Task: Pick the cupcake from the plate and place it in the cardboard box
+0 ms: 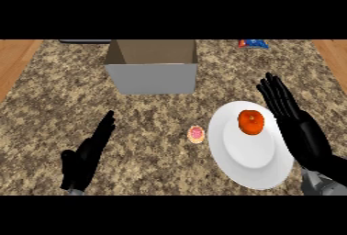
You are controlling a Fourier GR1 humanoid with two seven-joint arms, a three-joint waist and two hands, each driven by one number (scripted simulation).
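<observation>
At the table's (156,137) left, your left robot hand (86,156) rests edge-on with its fingers straight and together, holding nothing. Further back, left of centre, stands the cardboard box (152,66), open at the top. Just left of the plate (251,156), down on the table itself, lies a small pink-topped thing (196,134); it is near the rim, not on the plate. On the plate's upper part sits the orange-red round cupcake (251,122). At the right, your right robot hand (295,124) is spread with straight fingers along the plate's right edge, gripping nothing. You seem to be at the approach, with no grasp begun. Next, the right hand must reach to the cupcake on the plate and curl round it.
</observation>
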